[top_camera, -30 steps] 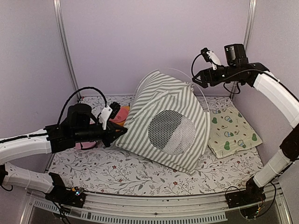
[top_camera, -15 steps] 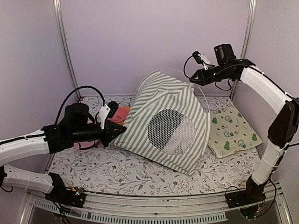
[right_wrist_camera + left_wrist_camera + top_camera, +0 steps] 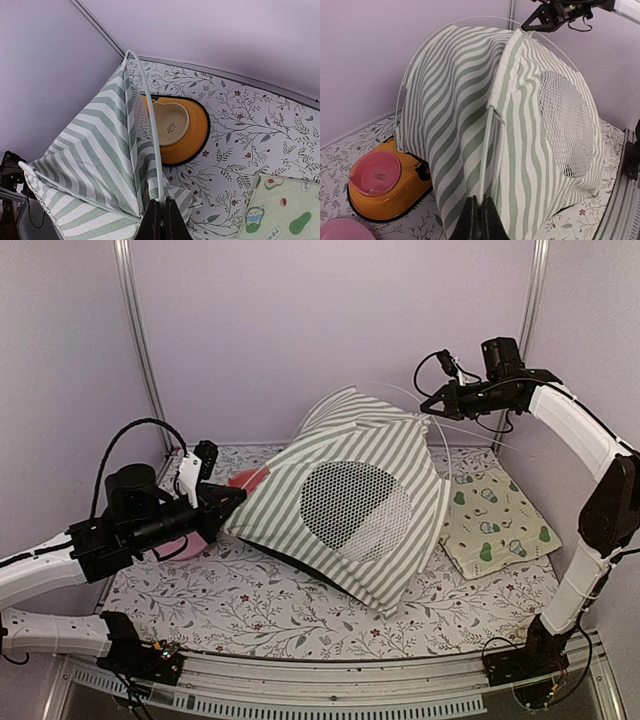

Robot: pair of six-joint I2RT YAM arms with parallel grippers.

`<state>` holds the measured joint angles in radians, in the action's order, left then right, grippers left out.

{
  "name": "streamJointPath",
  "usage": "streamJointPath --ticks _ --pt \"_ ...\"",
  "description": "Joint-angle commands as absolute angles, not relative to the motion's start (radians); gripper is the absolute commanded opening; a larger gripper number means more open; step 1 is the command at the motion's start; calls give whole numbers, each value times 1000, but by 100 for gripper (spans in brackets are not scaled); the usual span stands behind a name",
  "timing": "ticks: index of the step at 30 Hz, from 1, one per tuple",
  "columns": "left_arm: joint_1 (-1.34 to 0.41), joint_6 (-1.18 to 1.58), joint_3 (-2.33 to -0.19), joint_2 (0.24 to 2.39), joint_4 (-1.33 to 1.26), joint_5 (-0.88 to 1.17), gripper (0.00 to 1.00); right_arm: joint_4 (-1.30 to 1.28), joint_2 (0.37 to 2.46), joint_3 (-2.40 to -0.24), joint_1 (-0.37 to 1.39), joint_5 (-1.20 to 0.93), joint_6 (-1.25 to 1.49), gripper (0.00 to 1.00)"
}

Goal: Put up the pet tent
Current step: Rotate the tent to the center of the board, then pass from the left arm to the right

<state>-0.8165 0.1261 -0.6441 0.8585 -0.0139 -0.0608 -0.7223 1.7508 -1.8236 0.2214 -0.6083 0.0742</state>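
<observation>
1. Change since one second ago: my left end effector has drawn back to the left of the tent, taking the tent's lower left corner with it. My right end effector has closed at the tent's peak. The fabric is now stretched wider between the two.

2. Location: the tent sits mid-desk, leaning, with its mesh window facing up and forward. Its near edge appears raised, with shadow beneath. The orange bowl stands just behind the tent's left side, partly hidden by it. The mat lies just to the tent's right.

3. Grip state: the left fingers are pinched narrow on a thin white pole where it leaves the striped seam. The right fingers are pinched narrow on a pole at the peak.

4. Step in hand, as I judge it: spreading the frame so the fabric takes its shape. The tent is not yet standing on its base.

5. Next move calls for keeping the left grip as the right one opens, tipping the peak upright over the base, and lowering the raised edge flat onto the desk. Release the left grip only once the poles hold tension; a slipped pole would likely let the fabric collapse.
</observation>
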Motion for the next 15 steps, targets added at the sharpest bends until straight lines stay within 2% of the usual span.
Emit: streamJointPath --ticks 1,3,5,12,15 --pt "-765 174 -633 814 -72 -215 0 -577 1652 -1779 150 -519 106 0" --pt "-749 158 -644 833 -94 -188 0 -562 1622 -1760 160 -556 105 3" --pt "-734 132 -656 856 -119 -130 0 -559 1596 -1752 167 -585 99 13" --pt "-682 45 -692 897 -171 49 0 -540 1425 -1672 175 -568 21 69" --pt "-631 31 -693 897 -215 161 0 -505 1352 -1580 175 -630 -39 83"
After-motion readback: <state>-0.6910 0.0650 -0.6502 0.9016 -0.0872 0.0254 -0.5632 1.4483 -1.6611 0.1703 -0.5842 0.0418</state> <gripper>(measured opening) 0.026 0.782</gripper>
